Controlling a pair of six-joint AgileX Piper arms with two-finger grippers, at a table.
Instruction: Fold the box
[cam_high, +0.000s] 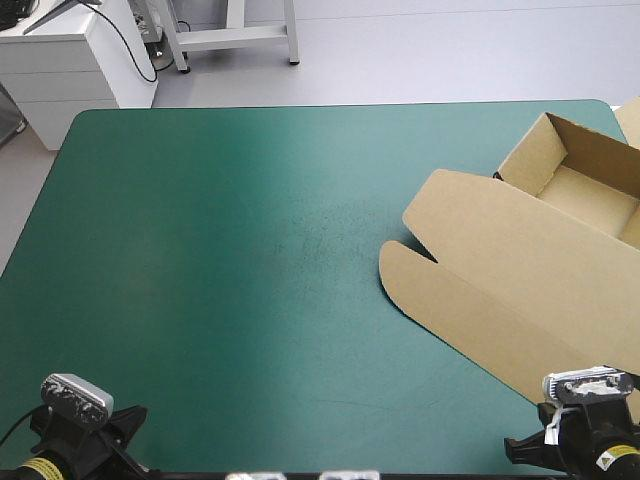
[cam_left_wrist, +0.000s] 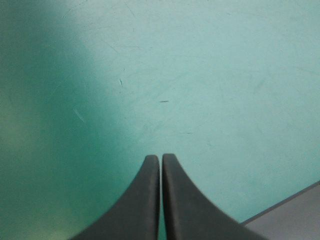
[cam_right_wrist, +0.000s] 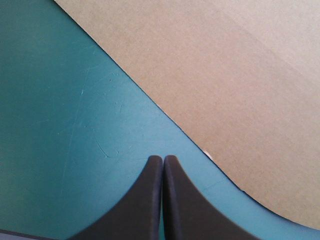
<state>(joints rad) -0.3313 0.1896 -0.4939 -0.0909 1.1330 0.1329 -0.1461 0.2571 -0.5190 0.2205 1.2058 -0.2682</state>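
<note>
Left gripper (cam_left_wrist: 160, 158), black fingers (cam_left_wrist: 142, 205) pressed together on nothing, points down over the table (cam_high: 230, 250) at its near left corner. Right gripper (cam_right_wrist: 163, 158), likewise closed and empty, hovers over the table's near right corner, just beside the edge of the box (cam_right_wrist: 235, 85). The box lies along the table's right side, tray open, lid flat; the table's middle and left are open teal-green

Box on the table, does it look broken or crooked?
Not broken. The box lies crooked at the right side of the table, one end walled, the lid flat, and seems to poke past the right edge.
</note>
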